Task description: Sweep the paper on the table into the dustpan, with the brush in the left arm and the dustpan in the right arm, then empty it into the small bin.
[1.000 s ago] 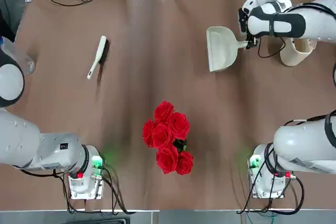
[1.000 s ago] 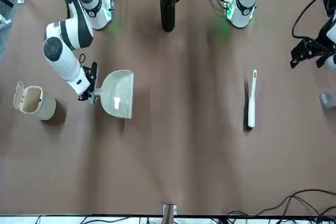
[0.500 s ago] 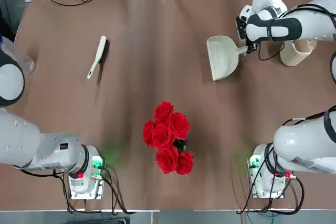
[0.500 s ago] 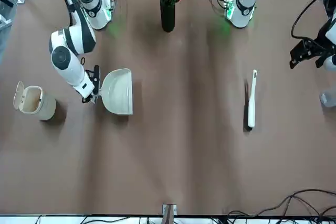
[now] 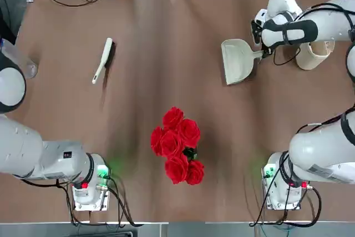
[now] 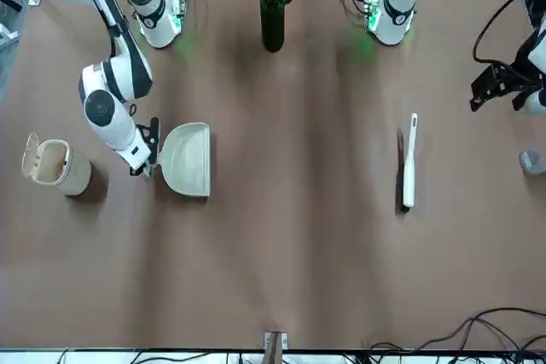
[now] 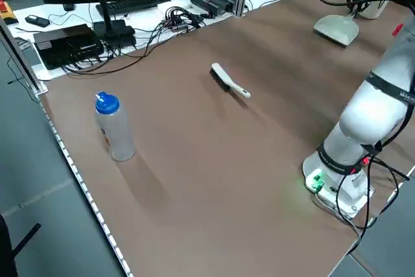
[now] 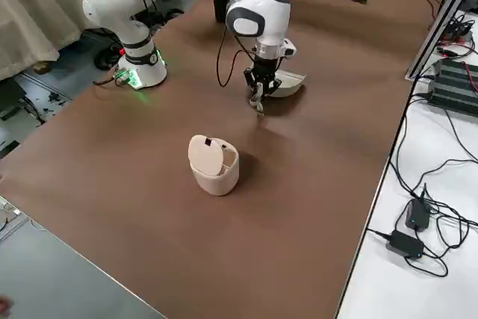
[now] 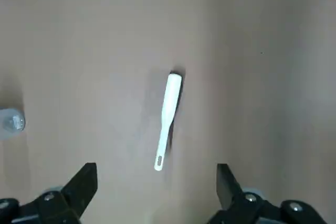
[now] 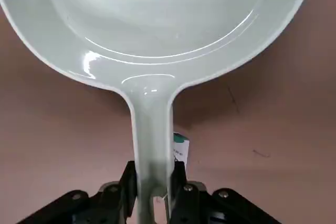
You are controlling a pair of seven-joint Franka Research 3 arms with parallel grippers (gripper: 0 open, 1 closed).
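A: So, where do we stand with the dustpan [image 5: 237,60]?

B: We have it by the stubby handle, the right gripper [image 10: 152,182] pinching it between both fingers, far on the table [image 5: 166,37] at about two o'clock from the roses [image 5: 178,145]. In the last second it has turned: its mouth pointed off at an angle, and now it lies squarer and is still held just above the brown top. The small bin [image 5: 314,54] stands just to its three o'clock, lid flipped up.

A: And the paper?

B: We cannot find any wad on the table in any view, and the pan's scoop looks bare from the right wrist. Our guess is the pan is being put back down with the emptying done, but we cannot be sure.

A: The brush [image 5: 103,59]?

B: Lying loose at ten o'clock from the roses, untouched. Our left gripper [image 9: 152,182] hangs high above it, fingers spread wide, holding nothing.

A: Anything written anywhere?

B: A small green-edged tag under the dustpan handle, too small to read. The blue-capped bottle [image 7: 113,126] at the left edge shows no label we can make out.
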